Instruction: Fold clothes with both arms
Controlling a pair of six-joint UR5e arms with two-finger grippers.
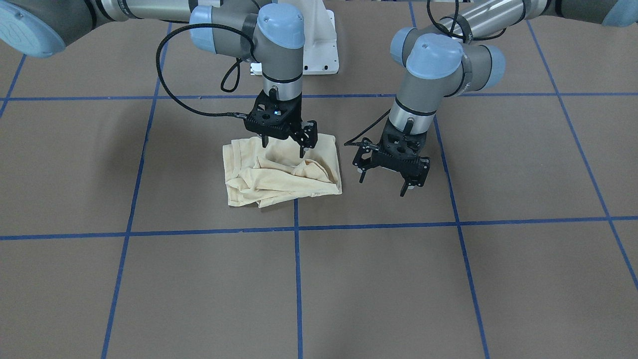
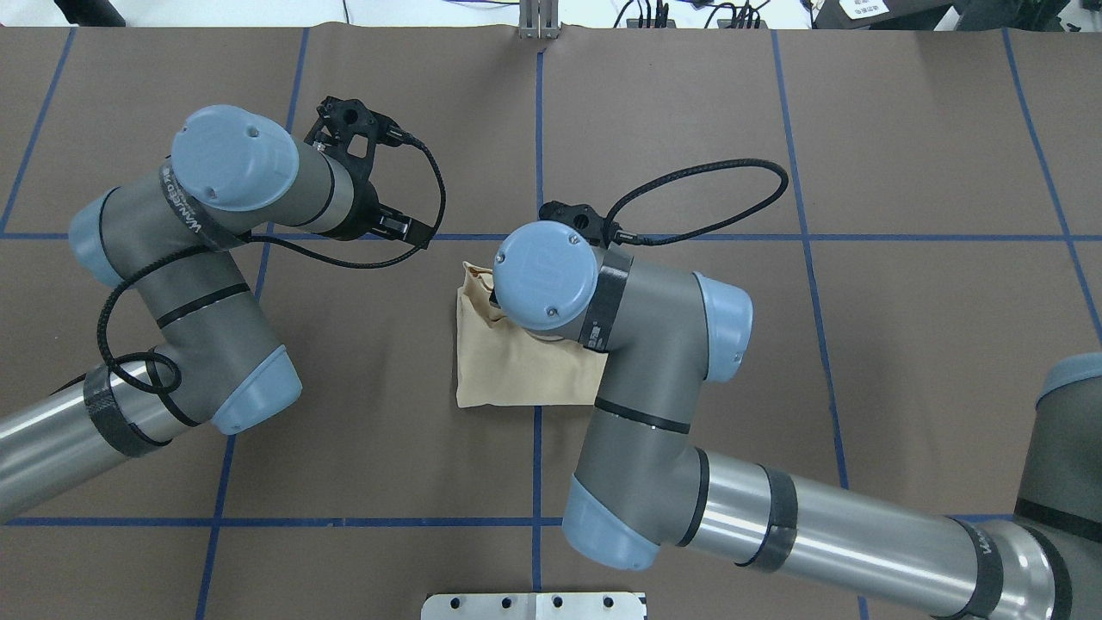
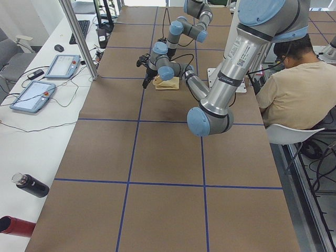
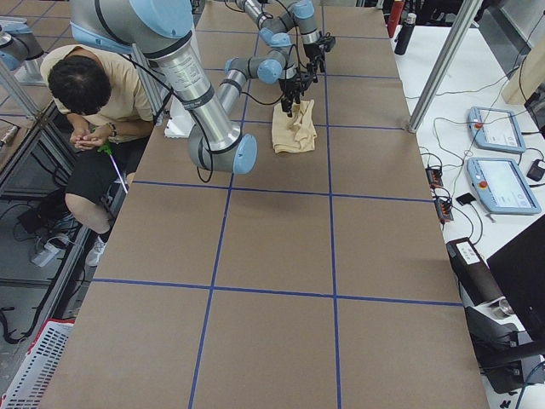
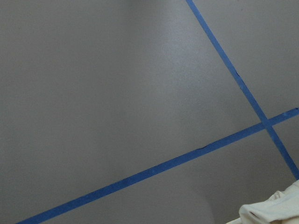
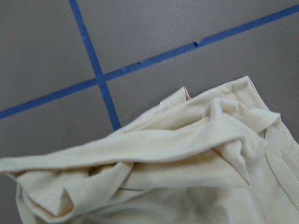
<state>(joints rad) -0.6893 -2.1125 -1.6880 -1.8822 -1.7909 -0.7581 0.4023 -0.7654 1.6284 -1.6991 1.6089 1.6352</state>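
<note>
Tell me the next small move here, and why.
Probably move the right gripper sideways above the T-shirt, to the robot's left. The shirt already lies as a compact, rumpled bundle; the right gripper stands open over its middle, holding nothing, and the left gripper is open over bare table beside it. Staying above the cloth should avoid dragging the loose folds.

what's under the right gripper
The cream T-shirt, folded into a rumpled bundle on the brown table. The right gripper stands open over its middle. Whether it touches the cloth cannot be told; in the overhead view the wrist covers that spot.
</note>
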